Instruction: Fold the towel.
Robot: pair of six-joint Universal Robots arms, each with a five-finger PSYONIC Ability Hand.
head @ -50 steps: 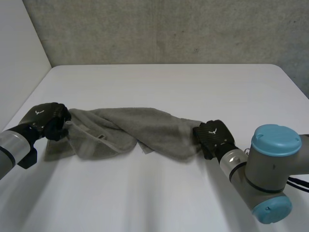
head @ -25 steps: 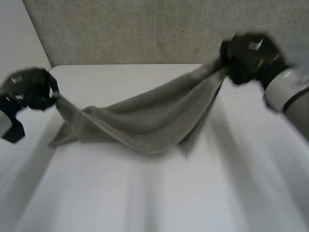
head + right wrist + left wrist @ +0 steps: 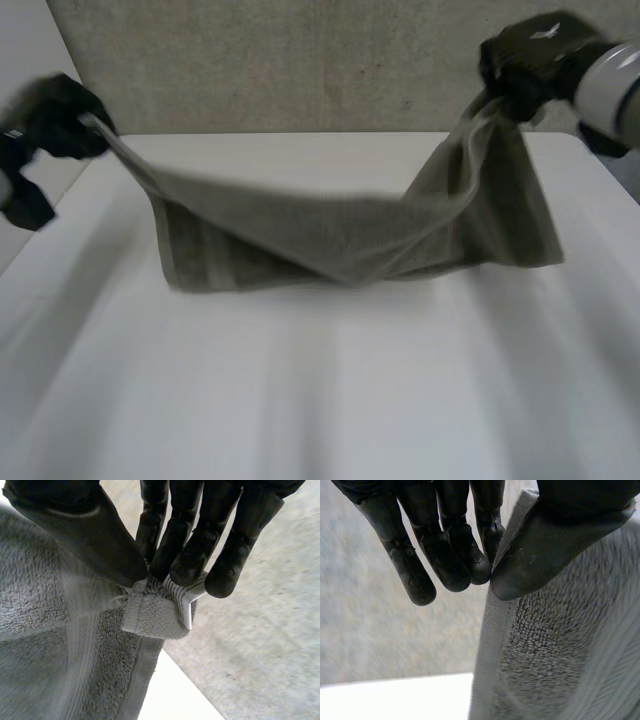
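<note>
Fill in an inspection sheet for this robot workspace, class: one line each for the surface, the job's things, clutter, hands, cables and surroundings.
Surface: smooth white table, flat.
Job's things: grey terry-cloth towel, held up at both ends and sagging in the middle. Whether its lower edge touches the table cannot be told. A white printed label sits at the corner in the right hand.
Clutter: nothing seen.
Hands: black left hand pinches one end of the towel between thumb and fingers. Black right hand pinches the labelled corner the same way, higher than the left.
Cables: nothing seen.
Surroundings: rough grey wall behind the table.
</note>
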